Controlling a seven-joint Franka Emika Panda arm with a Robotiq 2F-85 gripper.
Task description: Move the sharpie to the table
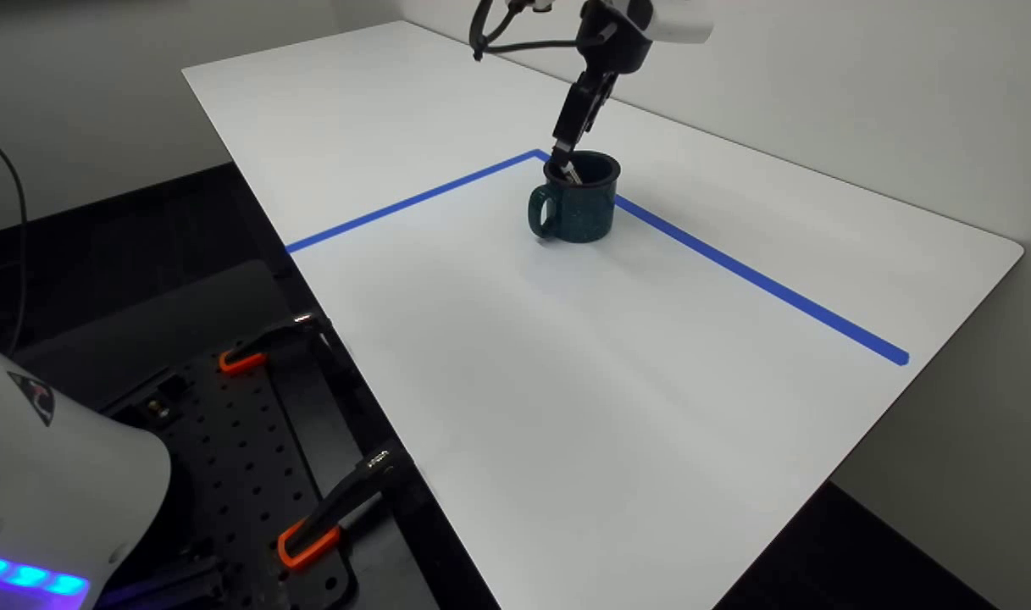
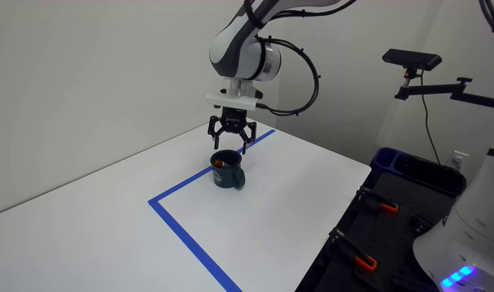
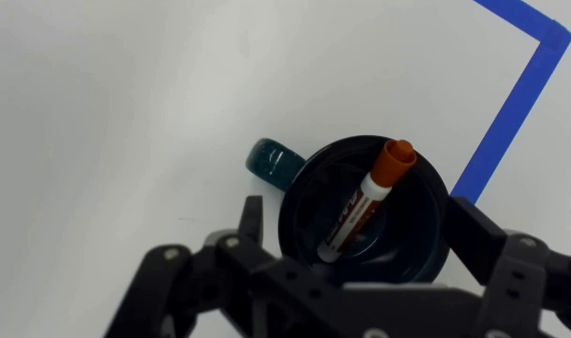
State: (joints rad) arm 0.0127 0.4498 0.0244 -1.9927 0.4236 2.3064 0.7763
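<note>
The sharpie (image 3: 353, 218) has a reddish-brown and white body and an orange cap. It stands tilted inside the dark blue-green mug (image 3: 414, 225), cap end up near the rim. Its orange cap also shows in an exterior view (image 2: 218, 163), and a pale part of it in an exterior view (image 1: 572, 174). The mug (image 1: 590, 212) stands upright on the white table (image 1: 523, 407). My gripper (image 3: 355, 201) is wide open and empty. In an exterior view my gripper (image 2: 230, 149) is just above the mug's rim, pointing down, one fingertip towards either side.
Blue tape (image 1: 761, 280) forms an angle on the table, and the mug stands at one line. The mug's handle (image 3: 273, 162) sticks out to one side. A wall (image 2: 88, 81) runs along the table's far edge. Clamps (image 1: 307, 542) with orange tips sit by the robot's base.
</note>
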